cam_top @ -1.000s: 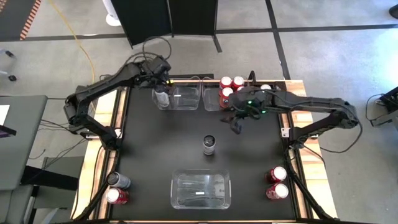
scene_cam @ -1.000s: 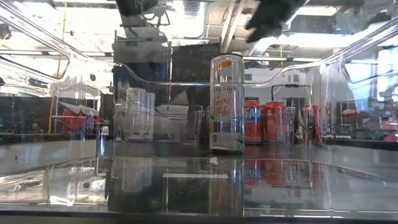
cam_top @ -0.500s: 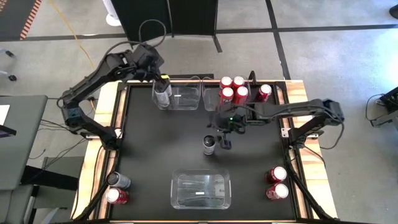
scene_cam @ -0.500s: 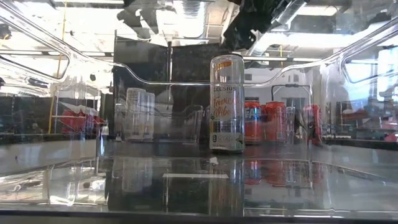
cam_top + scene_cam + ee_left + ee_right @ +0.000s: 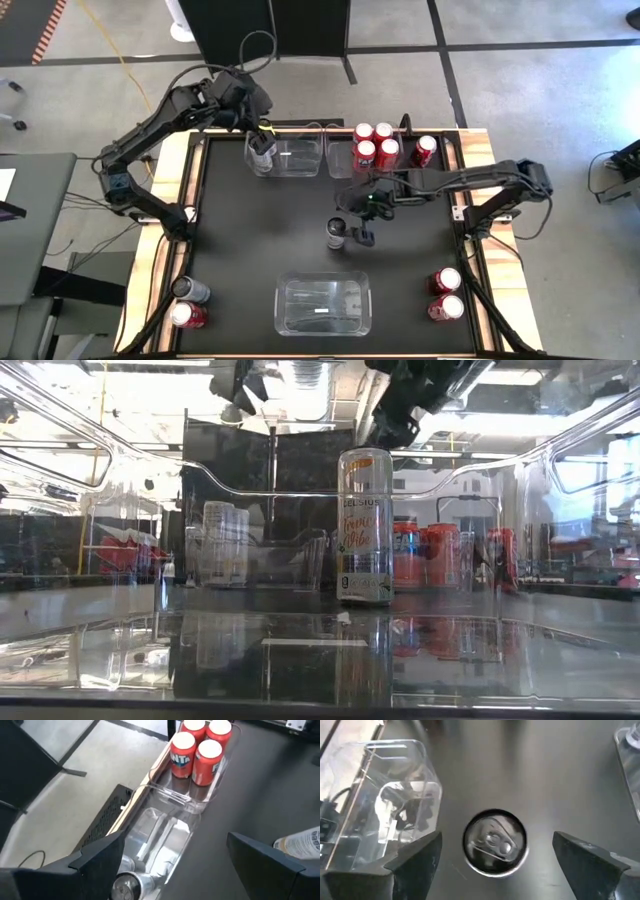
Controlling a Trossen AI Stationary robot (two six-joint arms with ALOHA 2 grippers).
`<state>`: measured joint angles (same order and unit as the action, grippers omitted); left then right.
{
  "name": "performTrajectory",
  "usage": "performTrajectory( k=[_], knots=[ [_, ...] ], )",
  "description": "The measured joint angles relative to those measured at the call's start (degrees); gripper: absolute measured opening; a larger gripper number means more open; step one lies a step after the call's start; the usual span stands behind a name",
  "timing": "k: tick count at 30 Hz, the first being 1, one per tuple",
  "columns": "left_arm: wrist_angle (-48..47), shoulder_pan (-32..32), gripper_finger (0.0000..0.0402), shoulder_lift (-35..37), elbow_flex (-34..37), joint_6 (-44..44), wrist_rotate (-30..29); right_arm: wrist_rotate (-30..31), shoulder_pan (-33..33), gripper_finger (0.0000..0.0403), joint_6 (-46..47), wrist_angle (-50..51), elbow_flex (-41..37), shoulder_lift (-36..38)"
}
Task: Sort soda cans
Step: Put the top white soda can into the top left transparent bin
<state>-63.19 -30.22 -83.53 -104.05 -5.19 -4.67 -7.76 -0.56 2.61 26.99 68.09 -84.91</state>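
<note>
Directly above the upright silver-grey can (image 5: 494,842) mid-worktop, right gripper (image 5: 494,865) hangs spread; off-centre descent risks toppling it. Left gripper (image 5: 175,855), spread, far-edge bin.

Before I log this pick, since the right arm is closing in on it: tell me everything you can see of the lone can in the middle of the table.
The can is tall, slim and pale silver with orange lettering and a silver pull-tab top. It stands upright, alone on the black table, touching nothing else. The right end effector hovers above it, fingers spread wide on either side.
</note>
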Motion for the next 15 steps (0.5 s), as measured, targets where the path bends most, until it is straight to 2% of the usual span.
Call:
performTrajectory(
  k=[12, 15],
  knots=[
    [-0.7, 0.0, 0.0348, 0.0, 0.1, -2.3, -0.1, 0.0, 1.0, 0.0400, -0.6, -1.1, 0.1, -4.1],
    [-1.0, 0.0, 0.0348, 0.0, 0.1, -2.7, -0.4, -1.6, 0.6, 0.0400, -0.5, -1.3, 0.2, -5.3]
  ],
)
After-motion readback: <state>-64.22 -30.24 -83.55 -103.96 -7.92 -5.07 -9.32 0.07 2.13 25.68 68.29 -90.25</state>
